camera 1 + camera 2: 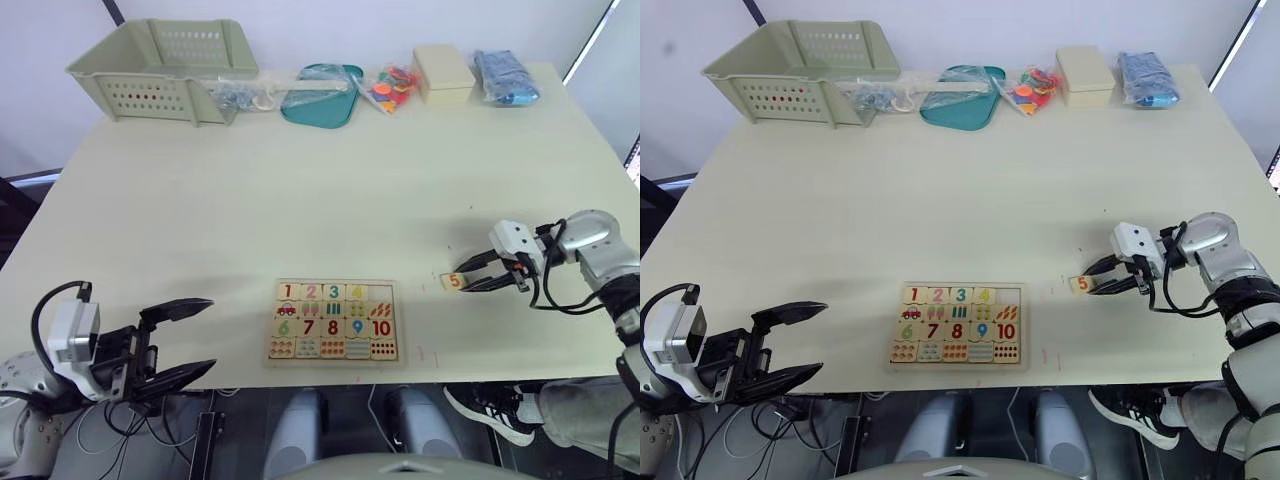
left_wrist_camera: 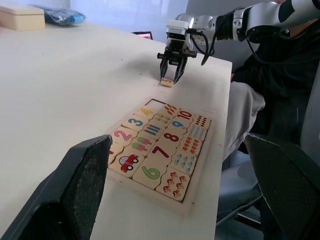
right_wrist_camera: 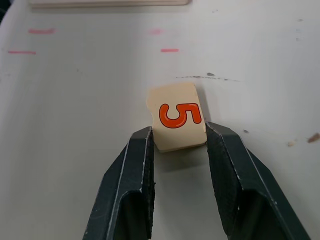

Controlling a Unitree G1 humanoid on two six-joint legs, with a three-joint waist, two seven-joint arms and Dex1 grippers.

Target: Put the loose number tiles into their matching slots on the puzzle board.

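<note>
Right gripper (image 3: 179,137) pinching square pale wooden 5 tile (image 3: 176,117)

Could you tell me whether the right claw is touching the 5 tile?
Touching. The right wrist view shows the right claw with both fingers pressed against opposite sides of the 5 tile, with no gap on either side.

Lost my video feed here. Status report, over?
Right gripper shut on the 5 tile, on the table beside the puzzle board. Left gripper open, over the table near the edge. Tiles 1 to 4 seated; last slot empty. Path clear.
</note>
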